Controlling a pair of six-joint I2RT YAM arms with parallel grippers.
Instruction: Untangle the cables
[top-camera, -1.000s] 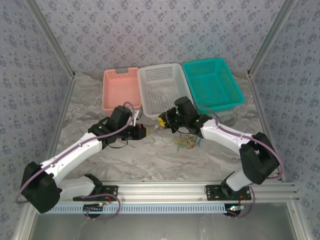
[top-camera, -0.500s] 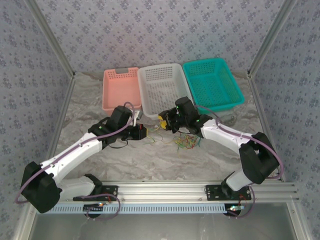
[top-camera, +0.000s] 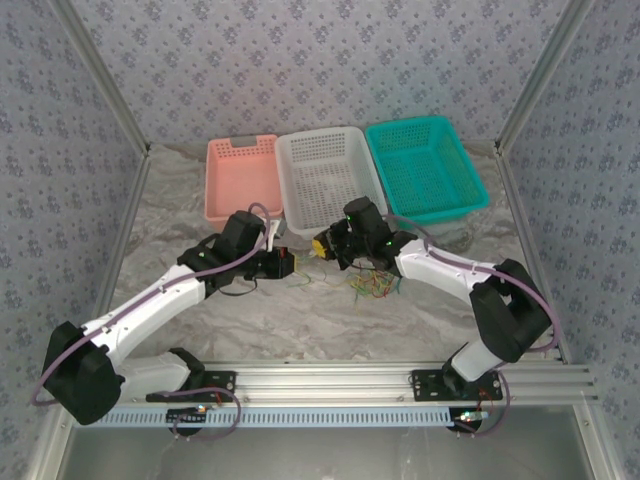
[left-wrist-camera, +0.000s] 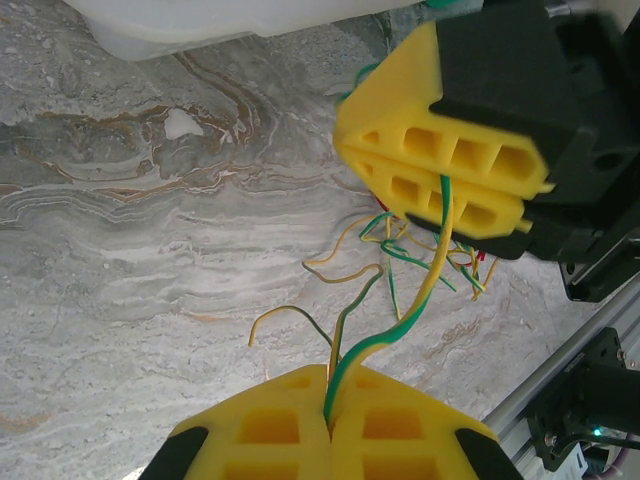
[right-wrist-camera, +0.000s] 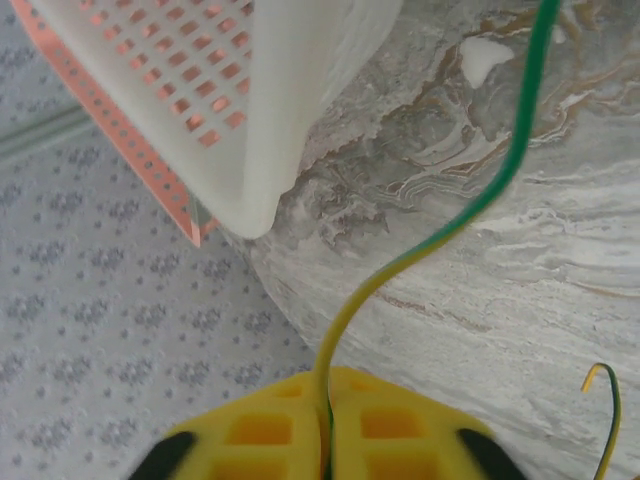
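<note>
Nudged sideways before the white perforated plastic basket (top-camera: 320, 133), the right end effector (top-camera: 321, 247), like the left end effector (top-camera: 289, 263), pinches one thin yellow-green cable (left-wrist-camera: 400, 325) there; draw apart slowly, gently.

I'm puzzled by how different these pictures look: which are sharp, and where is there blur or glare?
Top external: evenly lit, sharp, only faint shadows on the table. Left wrist: table surface crisp, left gripper slightly soft. Right wrist: right gripper blurred up close, white basket nearly washed out.
</note>
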